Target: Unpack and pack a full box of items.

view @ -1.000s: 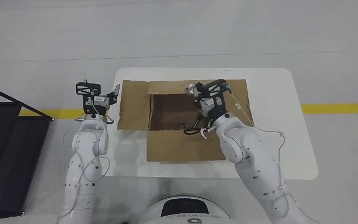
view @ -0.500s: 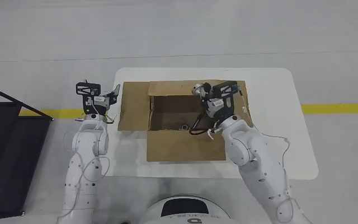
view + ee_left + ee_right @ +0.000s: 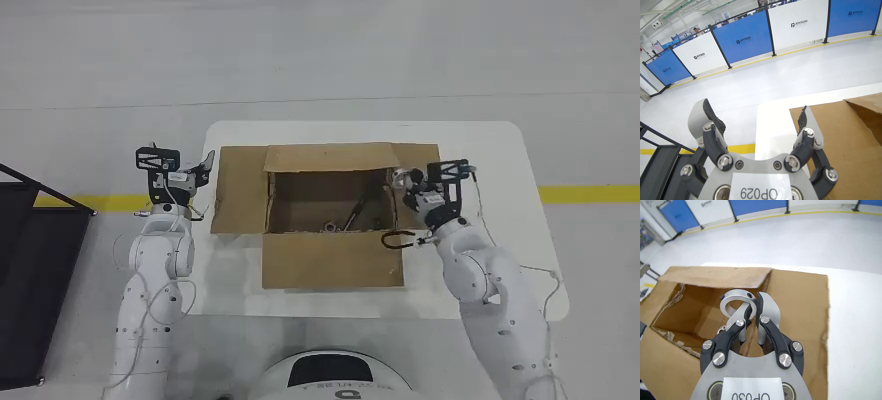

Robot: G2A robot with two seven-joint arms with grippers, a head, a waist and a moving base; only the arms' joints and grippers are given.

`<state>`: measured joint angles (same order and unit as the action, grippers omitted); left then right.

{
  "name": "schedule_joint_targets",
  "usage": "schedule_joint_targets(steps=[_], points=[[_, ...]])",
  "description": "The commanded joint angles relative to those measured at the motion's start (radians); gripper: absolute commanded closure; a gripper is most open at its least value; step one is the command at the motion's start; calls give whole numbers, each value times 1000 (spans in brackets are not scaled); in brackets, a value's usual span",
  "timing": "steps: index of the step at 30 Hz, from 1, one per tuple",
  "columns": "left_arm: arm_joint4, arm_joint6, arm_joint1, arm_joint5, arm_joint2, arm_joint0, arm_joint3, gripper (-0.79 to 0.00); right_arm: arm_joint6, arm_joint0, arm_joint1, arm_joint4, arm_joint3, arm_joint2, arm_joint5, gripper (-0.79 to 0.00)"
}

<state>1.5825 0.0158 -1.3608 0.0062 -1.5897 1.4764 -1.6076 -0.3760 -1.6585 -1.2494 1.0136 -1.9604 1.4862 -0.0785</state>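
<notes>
Silver ring (image 3: 737,303) is pinched by its rim between the right fingers (image 3: 770,308), so it hangs free. Under them is the right edge of the open cardboard box (image 3: 330,262). Past them lies bare worktop (image 3: 490,180), likely room to put it down. Beside the other flap, the left fingers (image 3: 714,121) are spread wide, holding nothing.

Overall light: bright, even, diffuse, coming from above.
Table (image 3: 480,150): white top nearly washed out, barely separated from the pale floor (image 3: 320,60).
Box (image 3: 238,190): flaps evenly lit; interior in soft shade, darker toward the walls.
Metal ring (image 3: 738,294): bright sheen on its upper face.
Edge distortion: wrist views bow the partition panels (image 3: 745,45) and the yellow floor line (image 3: 761,218) into curves.
</notes>
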Motion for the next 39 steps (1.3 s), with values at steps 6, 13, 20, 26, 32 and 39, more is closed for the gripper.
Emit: schedule_joint_targets(steps=[6,13,20,26,32,39], points=[[0,0,0,0,0,0,0,-785,161,-173,-7,-235,44,238,-148,0],[0,0,0,0,0,0,0,-785,-67,-103,2,-247,203,253,-218,0],[0,0,0,0,0,0,0,-785,-263,81,10,-108,376,170,-313,0],[0,0,0,0,0,0,0,-785,-281,95,11,-99,396,165,-311,-65],[0,0,0,0,0,0,0,-785,-306,79,13,-85,384,175,-340,-379],[0,0,0,0,0,0,0,-785,-182,-9,5,-189,244,237,-342,-785]])
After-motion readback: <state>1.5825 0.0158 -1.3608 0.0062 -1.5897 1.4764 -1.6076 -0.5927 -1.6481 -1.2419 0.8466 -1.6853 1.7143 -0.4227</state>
